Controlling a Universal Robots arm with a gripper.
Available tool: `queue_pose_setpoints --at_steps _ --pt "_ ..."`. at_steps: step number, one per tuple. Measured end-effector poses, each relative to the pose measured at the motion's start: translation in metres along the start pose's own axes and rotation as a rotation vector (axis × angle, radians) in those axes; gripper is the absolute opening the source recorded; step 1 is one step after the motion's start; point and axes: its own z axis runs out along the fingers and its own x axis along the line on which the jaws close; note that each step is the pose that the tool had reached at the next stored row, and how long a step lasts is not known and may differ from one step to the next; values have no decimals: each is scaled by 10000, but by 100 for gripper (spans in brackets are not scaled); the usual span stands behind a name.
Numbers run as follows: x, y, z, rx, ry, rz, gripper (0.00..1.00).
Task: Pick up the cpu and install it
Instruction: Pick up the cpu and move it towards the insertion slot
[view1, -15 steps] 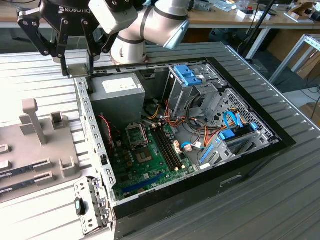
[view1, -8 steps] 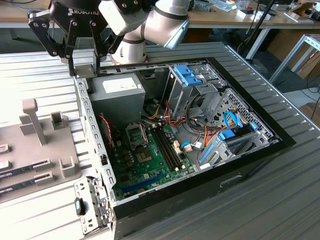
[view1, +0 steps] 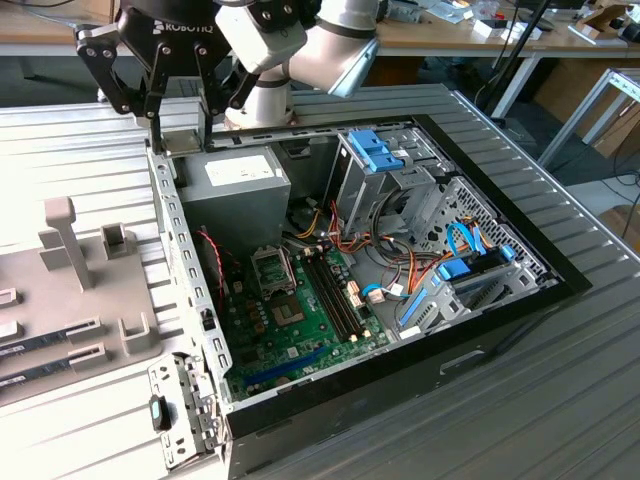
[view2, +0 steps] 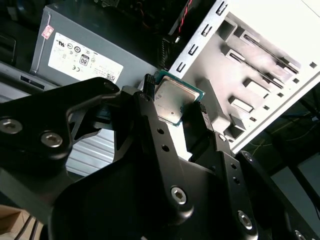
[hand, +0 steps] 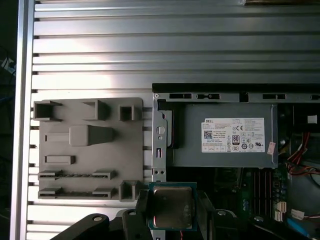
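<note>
The cpu (hand: 171, 206), a small square chip with a silver-grey metal top and a green rim, is pinched between my black fingers (hand: 142, 202) in both wrist views. My gripper (view2: 174, 97) is shut on the cpu (view2: 172, 102) by two opposite edges. In the exterior view the gripper (view1: 180, 110) hangs over the open computer case's far wall at the exterior view's left, above the grey power-supply box (view1: 235, 185). The green motherboard (view1: 300, 320) lies on the case floor, and its metal-framed socket (view1: 272, 268) is nearer the camera than the gripper.
A grey holder plate (view1: 70, 290) with slots and posts lies on the ribbed metal table at the exterior view's left, beside the case. Drive cages with blue clips (view1: 380, 150) and bundles of cables (view1: 400, 270) crowd the case's right half. Memory slots (view1: 335, 295) run beside the socket.
</note>
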Motion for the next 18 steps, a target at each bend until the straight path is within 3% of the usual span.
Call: queue_pose_setpoints --at_steps 11,18 --pt "-142 -1 26 1 1 0 47" --pt "-268 -2 46 1 1 0 47"
